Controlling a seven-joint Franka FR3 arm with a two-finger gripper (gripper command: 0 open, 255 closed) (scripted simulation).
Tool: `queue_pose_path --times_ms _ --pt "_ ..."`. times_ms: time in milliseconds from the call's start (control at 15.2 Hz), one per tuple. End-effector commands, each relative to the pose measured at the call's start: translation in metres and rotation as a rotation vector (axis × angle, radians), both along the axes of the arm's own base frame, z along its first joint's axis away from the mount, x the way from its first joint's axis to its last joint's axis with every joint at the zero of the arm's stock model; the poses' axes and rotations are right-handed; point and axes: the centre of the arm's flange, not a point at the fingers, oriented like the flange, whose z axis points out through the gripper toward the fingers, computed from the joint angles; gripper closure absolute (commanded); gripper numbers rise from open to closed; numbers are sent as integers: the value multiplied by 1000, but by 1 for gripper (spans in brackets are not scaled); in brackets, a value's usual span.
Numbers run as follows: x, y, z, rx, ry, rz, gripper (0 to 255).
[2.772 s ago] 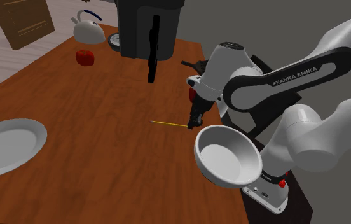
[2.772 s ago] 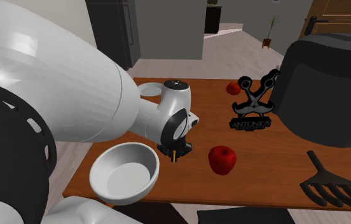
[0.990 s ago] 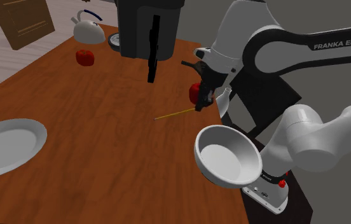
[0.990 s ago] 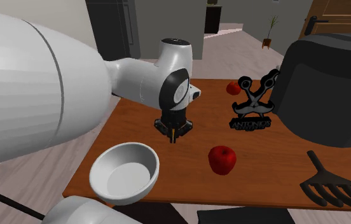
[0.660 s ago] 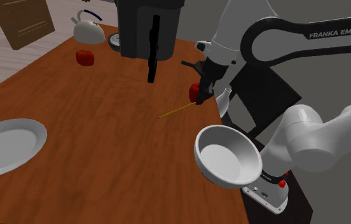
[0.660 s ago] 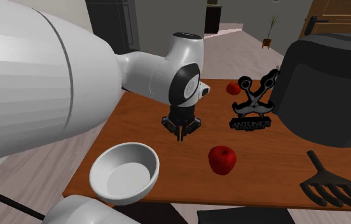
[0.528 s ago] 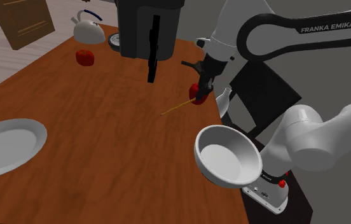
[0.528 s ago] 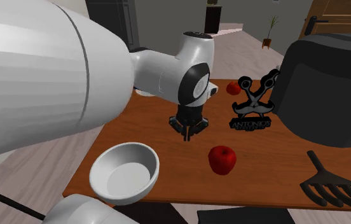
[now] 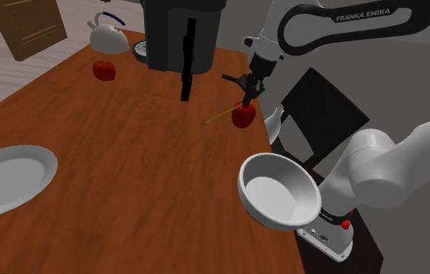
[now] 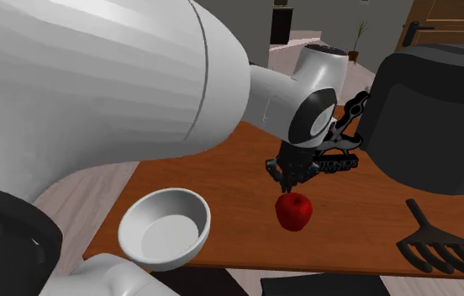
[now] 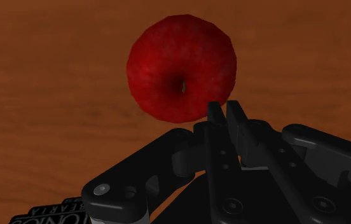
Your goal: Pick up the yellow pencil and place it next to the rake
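Note:
The yellow pencil (image 9: 221, 115) is a thin stick hanging in the air, slanting down toward the shoulder view's left from my gripper (image 9: 246, 98), which is shut on its end. The gripper (image 10: 292, 180) hovers just above a red apple (image 10: 293, 211) on the brown wooden table (image 9: 120, 163). In the wrist view the two black fingers (image 11: 215, 121) stand almost together, with the apple (image 11: 182, 69) directly beyond them. The black rake (image 10: 440, 245) lies flat at the table's edge, at the second exterior view's lower right, well to the right of the apple.
A white bowl (image 9: 279, 189) is near the stand and a white plate (image 9: 7, 177) at the shoulder view's left. A big black appliance (image 9: 181, 35), a kettle (image 9: 108, 35), another red fruit (image 9: 105, 70) and a black lettered ornament (image 10: 333, 145) stand farther back.
The gripper has carried the pencil off the table, up and away from the shoulder view's camera, from beside the bowl to over the apple. Its fingers stayed shut.

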Motion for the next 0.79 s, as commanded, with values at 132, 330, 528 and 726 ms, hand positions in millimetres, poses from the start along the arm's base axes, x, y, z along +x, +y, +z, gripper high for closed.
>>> queue_pose_path --times_ms 132,330,528,726 --pt "36 -43 -1 -1 0 1 255" --pt "60 -75 -1 -1 0 1 255" --pt "85 -106 -1 -1 0 1 255" --pt "109 -137 -1 -1 0 1 255"
